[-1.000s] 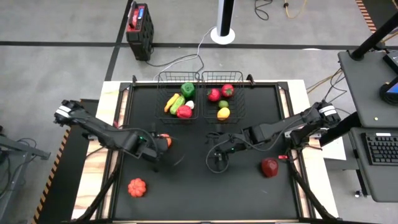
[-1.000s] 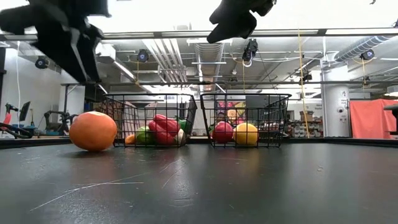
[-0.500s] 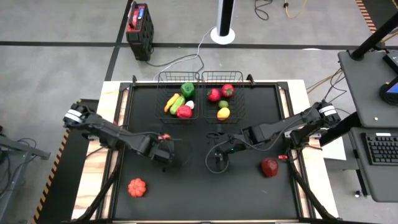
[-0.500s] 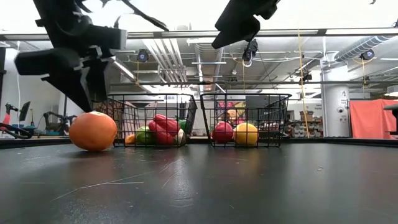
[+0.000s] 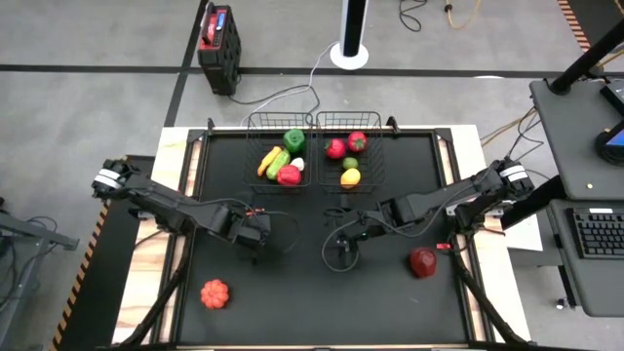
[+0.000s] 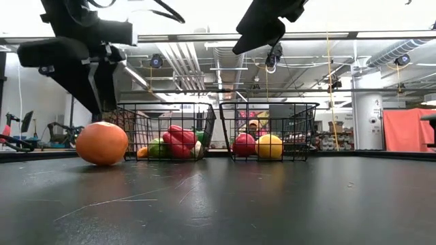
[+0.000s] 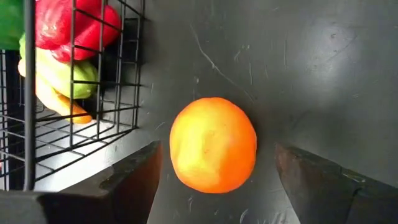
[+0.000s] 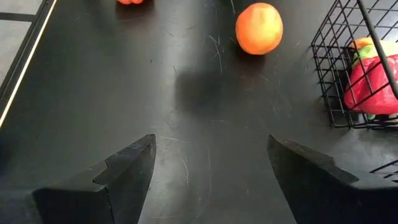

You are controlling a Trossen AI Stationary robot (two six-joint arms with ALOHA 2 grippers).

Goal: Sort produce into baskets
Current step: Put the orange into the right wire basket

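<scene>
Since a second ago: left gripper (image 5: 255,235) shifted right to sit over the orange fruit (image 7: 213,144), jaws apart either side, not touching. Farther left, near the front edge, a red pumpkin-shaped piece (image 5: 214,292). Two baskets (image 5: 280,151) at the back, both holding produce. Right gripper (image 5: 343,241) mid-table, fingers apart, empty. Red apple (image 5: 422,261) loose at right.
</scene>
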